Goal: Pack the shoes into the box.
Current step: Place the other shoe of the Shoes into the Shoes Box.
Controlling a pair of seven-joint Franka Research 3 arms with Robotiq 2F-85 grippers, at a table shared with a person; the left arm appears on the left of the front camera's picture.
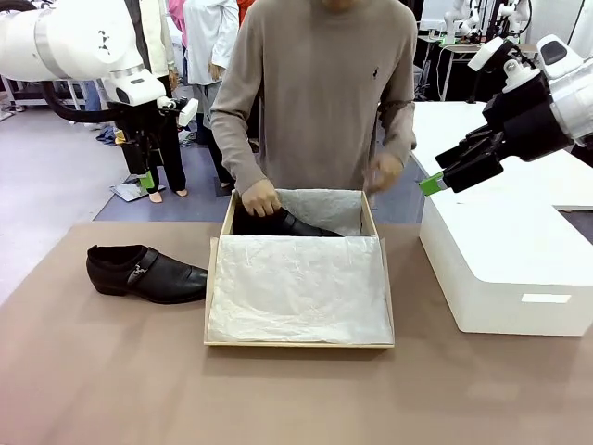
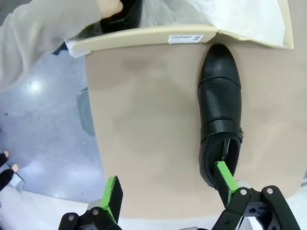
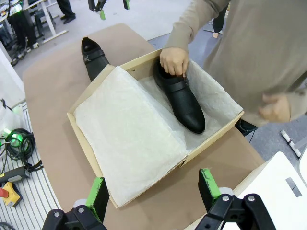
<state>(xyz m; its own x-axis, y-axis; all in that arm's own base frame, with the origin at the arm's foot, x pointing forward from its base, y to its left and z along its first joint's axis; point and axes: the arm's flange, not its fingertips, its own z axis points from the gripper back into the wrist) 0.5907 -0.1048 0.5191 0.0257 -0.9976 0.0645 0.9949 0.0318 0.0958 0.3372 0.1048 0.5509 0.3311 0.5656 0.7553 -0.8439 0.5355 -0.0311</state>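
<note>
One black shoe (image 1: 146,273) (image 2: 219,105) (image 3: 93,57) lies on its sole on the brown table, left of the box (image 1: 298,344) (image 2: 144,37) (image 3: 216,136). The box is open and lined with white tissue. The other shoe (image 1: 287,222) (image 3: 180,96) lies in its far half, with the person's hand (image 1: 262,197) (image 3: 173,60) on its heel end. My left gripper (image 1: 148,181) (image 2: 168,191) hangs open, high over the table's left part, above the loose shoe's heel end. My right gripper (image 1: 440,171) (image 3: 153,189) is open in the air to the right of the box.
A large white block (image 1: 500,269) (image 3: 278,191) stands on the table right of the box, under my right arm. The person stands at the far edge behind the box, the other hand (image 1: 384,171) raised. Bare tabletop (image 1: 278,399) stretches in front of the box.
</note>
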